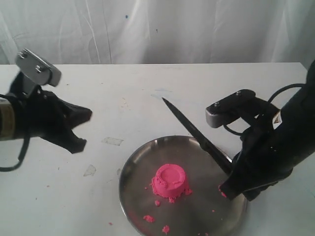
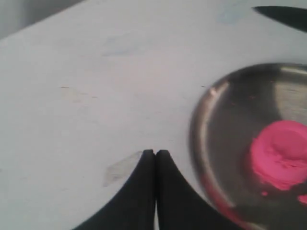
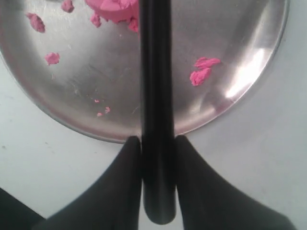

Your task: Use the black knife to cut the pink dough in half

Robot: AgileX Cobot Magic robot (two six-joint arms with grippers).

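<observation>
Right gripper [image 1: 227, 183] holds the black knife [image 1: 194, 134]; pink dough [image 1: 170, 182] uncut on the steel plate [image 1: 133, 167].
Exterior: the blade slants above the plate's far rim, over the white counter [image 1: 147, 88]. Left wrist: left gripper [image 2: 155, 154] pressed together, empty, beside the plate. Right wrist: fingers [image 3: 125, 165] pinch the knife handle [image 3: 156, 143].

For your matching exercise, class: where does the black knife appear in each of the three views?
Exterior view: black knife slants from the table down over the steel plate into the right end effector.
Left wrist view: only its tip, top right corner.
Right wrist view: its handle, centre, vertical.
Shared landmark: pink dough.
</observation>
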